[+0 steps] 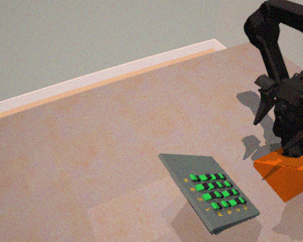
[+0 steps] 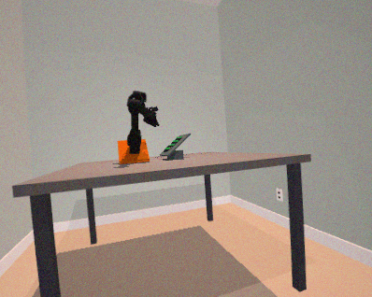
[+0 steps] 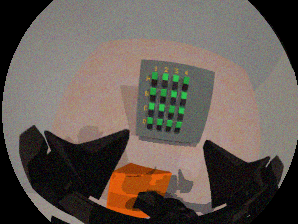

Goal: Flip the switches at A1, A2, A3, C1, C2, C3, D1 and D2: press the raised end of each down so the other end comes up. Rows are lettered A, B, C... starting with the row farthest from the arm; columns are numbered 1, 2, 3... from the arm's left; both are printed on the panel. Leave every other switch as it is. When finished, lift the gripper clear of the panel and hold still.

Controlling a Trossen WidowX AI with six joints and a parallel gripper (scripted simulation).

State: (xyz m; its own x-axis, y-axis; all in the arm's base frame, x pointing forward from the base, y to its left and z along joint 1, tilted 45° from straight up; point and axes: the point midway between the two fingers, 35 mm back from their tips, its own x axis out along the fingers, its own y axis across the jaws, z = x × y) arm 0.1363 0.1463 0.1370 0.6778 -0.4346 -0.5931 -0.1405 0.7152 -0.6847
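The grey panel (image 1: 186,163) (image 2: 184,141) (image 3: 200,102) slopes, its edge toward the arm lower. It carries four rows and four columns of green-and-black switches, with yellow letters and numbers. In the wrist view, switch A1 (image 3: 155,76), switch A3 (image 3: 176,78), switch C1 (image 3: 151,106), switch C3 (image 3: 172,109), switch D1 (image 3: 150,120) and switch D2 (image 3: 159,121) each show green toward the far side and black toward the arm. Which ends are raised is too small to tell. My gripper (image 2: 157,124) (image 3: 168,140) is open and empty, high on the arm's side of the panel, touching nothing.
The arm stands on an orange block (image 1: 285,180) (image 2: 126,151) (image 3: 120,190) on the arm's side of the panel. A grey stand (image 2: 177,155) holds the panel above the table (image 1: 85,152) (image 2: 105,176). Shadows of the arm fall beside the block.
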